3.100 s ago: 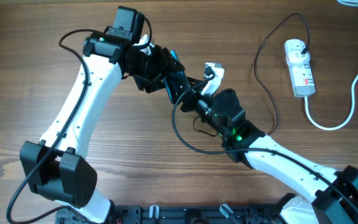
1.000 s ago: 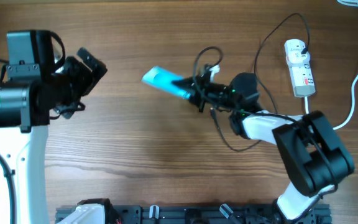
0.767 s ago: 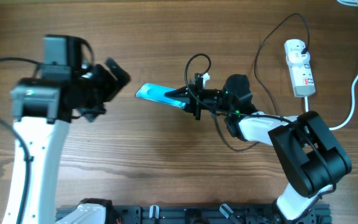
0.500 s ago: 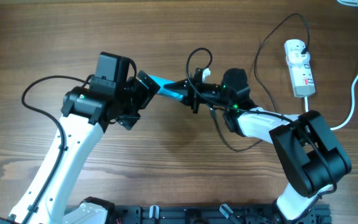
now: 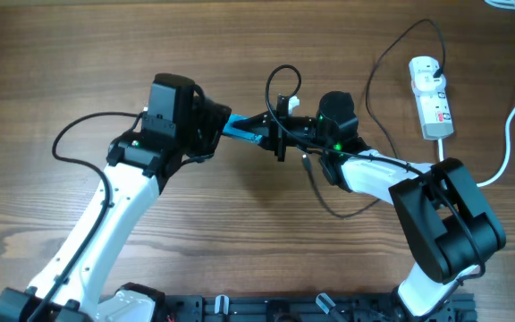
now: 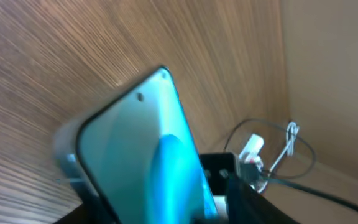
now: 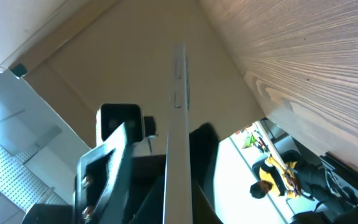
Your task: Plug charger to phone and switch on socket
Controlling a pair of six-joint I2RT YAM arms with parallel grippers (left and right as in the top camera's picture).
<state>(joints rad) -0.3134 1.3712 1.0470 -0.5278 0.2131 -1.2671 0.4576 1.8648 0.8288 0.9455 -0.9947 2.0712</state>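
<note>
The phone [image 5: 239, 132], turquoise screen lit, hangs above the table at the centre, held edge-on. My right gripper [image 5: 271, 136] is shut on its right end; in the right wrist view the phone [image 7: 178, 124] rises as a thin edge from between the fingers [image 7: 178, 208]. My left gripper [image 5: 218, 125] sits over the phone's left end. In the left wrist view the phone [image 6: 135, 149] fills the space between the jaws, and whether they touch it is unclear. The charger [image 5: 284, 67] loops beside the right gripper and runs to the socket [image 5: 430, 98] at the far right.
A thick white cord [image 5: 508, 134] curves from the socket off the top right corner. The black cable [image 5: 329, 207] sags on the table below the right arm. A wall or board [image 6: 328, 93] edges the table beyond the phone.
My left arm has swung in from the far left to the phone's free end and its jaws have narrowed around it. The right gripper still holds the phone, shifted slightly left.
</note>
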